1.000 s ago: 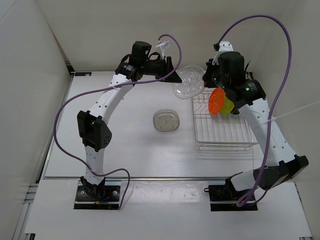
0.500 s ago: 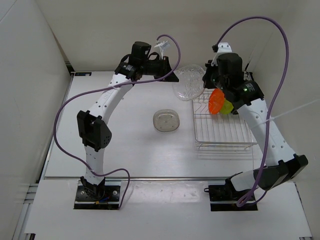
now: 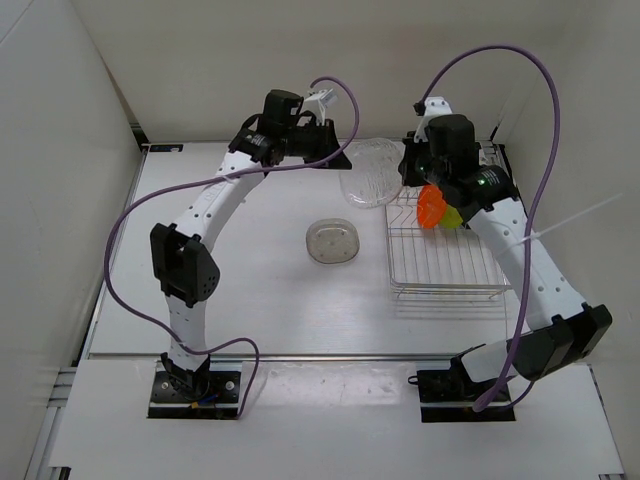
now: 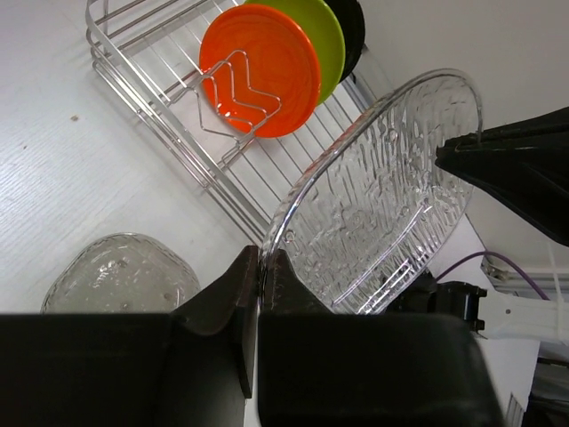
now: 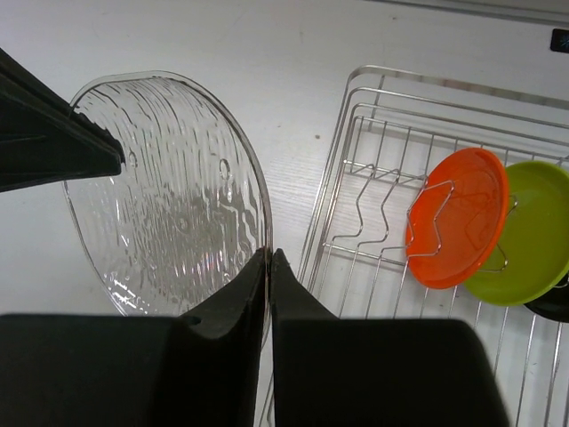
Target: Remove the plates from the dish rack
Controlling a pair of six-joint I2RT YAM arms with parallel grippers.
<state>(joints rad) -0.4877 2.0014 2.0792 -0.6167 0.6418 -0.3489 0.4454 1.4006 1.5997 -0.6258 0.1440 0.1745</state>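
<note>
The white table (image 3: 230,290) carries a wire dish rack (image 3: 445,270) on its right half. A clear dish (image 3: 333,241) lies near the rack's left side.

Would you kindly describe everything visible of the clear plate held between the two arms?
The clear plate is round and see-through, apparently plastic, with a rippled surface and a smooth rim. It is held up on edge, tilted, beside the dish rack's far left corner and outside it. The left gripper and the right gripper each pinch its rim at opposite sides; nothing else appears to touch it.
</note>
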